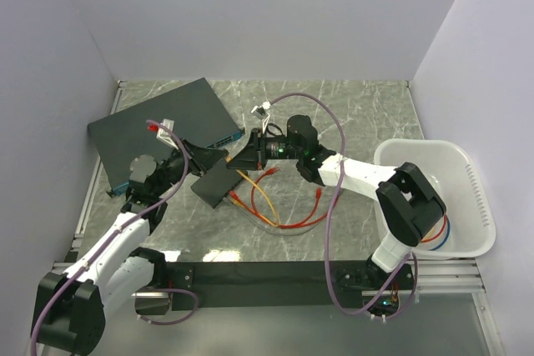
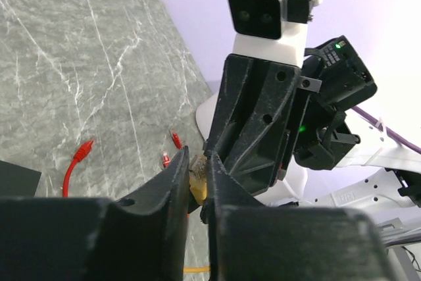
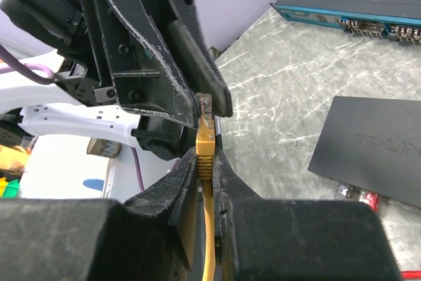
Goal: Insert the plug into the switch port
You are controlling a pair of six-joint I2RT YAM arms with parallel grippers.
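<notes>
While left claw (image 2: 197, 174) and right claw (image 3: 206, 157) pinch the yellow plug (image 3: 205, 141), the box (image 3: 375, 146) reads "TP-LIN".

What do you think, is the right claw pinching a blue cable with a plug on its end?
Not blue. The right wrist view shows the right gripper pinching a thin yellow cable with a small clear plug on its end.
</notes>
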